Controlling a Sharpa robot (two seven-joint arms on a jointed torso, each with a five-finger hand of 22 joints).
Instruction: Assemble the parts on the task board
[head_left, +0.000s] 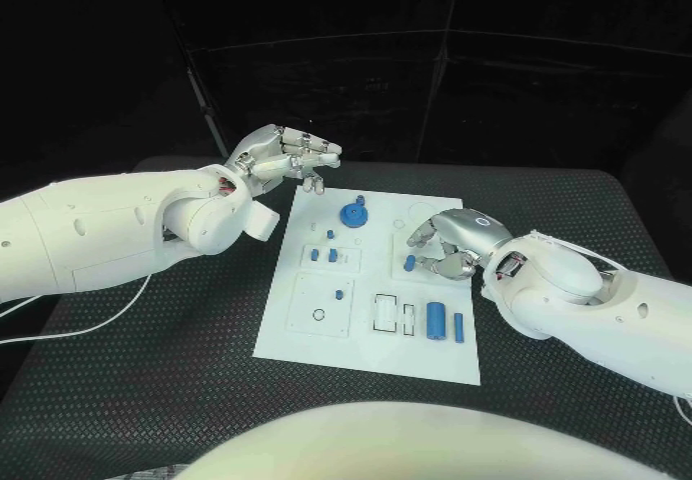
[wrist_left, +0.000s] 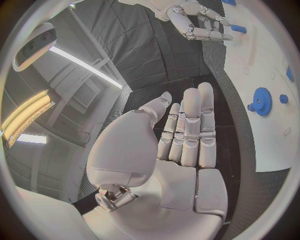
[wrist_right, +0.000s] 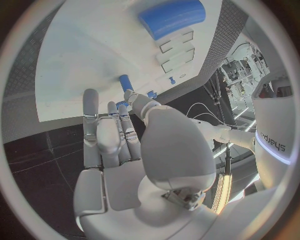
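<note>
Nearest the robot on the black table (head_left: 173, 360), the white task board (head_left: 368, 345) runs lengthwise away from the body, and along its near right stretch lie a blue cylinder (head_left: 437, 320) and a thinner blue bar (head_left: 460, 327), side by side, both with their long axes pointing up the board, beside a row of empty rectangular outlines. Left of them sits a square inset with a small blue peg (head_left: 338, 294) in it. Moving up, the right hand (head_left: 450, 243) hangs over the board's right edge, fingers curled down around a short blue pin (head_left: 410, 264); in the right wrist view that pin (wrist_right: 126, 82) lies just past the fingertips (wrist_right: 90, 102), and I cannot tell whether the hand actually grips it or only hovers at it. Writing shows on the robot's body in that view, too bent to read properly. Across the board, a cluster of small blue parts (head_left: 332, 255) stands in the left middle inset. Further up sits the blue gear (head_left: 355, 214), flat on the board, its axis standing upright; the left wrist view shows the gear (wrist_left: 262, 101) with a small blue disc beside it. Farthest off, the left hand (head_left: 286, 155) floats over the board's far left corner, fingers bent but apart, holding nothing.
</note>
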